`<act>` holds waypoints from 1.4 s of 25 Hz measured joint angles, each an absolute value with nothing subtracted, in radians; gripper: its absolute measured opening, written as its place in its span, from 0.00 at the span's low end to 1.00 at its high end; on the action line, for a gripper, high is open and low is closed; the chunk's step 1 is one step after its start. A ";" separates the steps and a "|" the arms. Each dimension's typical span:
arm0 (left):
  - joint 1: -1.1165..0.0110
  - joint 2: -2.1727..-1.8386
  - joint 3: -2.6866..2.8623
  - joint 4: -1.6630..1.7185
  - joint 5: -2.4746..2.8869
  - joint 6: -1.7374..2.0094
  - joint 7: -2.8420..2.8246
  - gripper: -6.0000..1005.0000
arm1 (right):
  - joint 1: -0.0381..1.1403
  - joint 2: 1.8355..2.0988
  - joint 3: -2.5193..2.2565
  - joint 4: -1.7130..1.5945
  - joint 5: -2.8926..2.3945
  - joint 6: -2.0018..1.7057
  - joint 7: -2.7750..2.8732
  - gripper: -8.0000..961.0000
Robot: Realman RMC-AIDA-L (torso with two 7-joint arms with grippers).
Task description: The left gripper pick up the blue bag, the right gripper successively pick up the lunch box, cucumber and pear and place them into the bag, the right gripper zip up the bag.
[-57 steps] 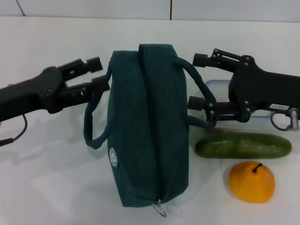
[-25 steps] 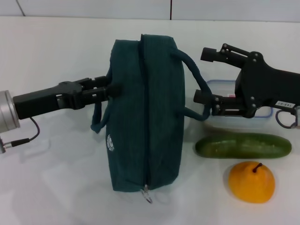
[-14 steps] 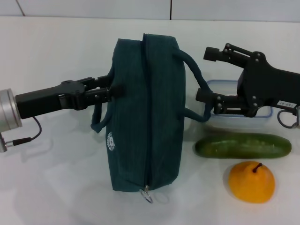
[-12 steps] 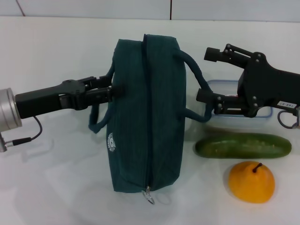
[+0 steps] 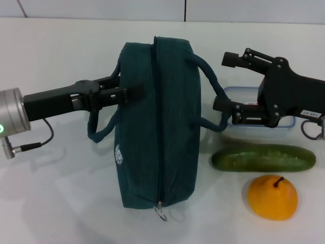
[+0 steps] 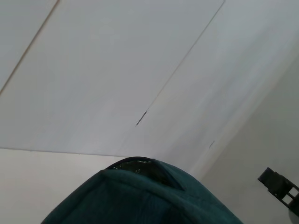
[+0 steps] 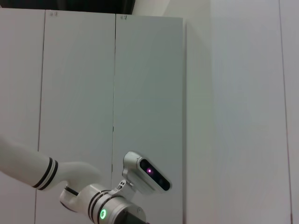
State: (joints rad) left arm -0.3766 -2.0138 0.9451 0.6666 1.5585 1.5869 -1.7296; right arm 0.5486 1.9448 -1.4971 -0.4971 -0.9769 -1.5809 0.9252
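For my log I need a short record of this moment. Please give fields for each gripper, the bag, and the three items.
left gripper: fingers shut on the bag's left handle
right gripper: fingers open, beside the bag's right handle, above the lunch box
bag: zipper open, ring pull at the near end
lunch box: right of the bag, partly hidden
cucumber: on the table, in front of the lunch box
pear: nearest, right of the bag
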 joint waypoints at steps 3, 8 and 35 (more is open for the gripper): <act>-0.380 -2.021 0.947 0.669 1.564 1.573 -1.729 0.84 | 0.547 1.945 -1.497 -0.497 -0.977 -1.581 0.925 0.89; -0.380 -2.023 0.946 0.669 1.564 1.565 -1.728 0.84 | 0.542 1.945 -1.497 -0.495 -0.977 -1.581 0.925 0.89; -0.383 -2.025 0.947 0.660 1.586 1.584 -1.619 0.07 | 0.424 2.029 -1.493 -0.398 -0.864 -1.599 0.899 0.88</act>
State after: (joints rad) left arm -0.3830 -2.0248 0.9470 0.6603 1.5862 1.5840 -1.6192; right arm 0.4239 2.0285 -1.4931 -0.3979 -0.8643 -1.5986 0.8987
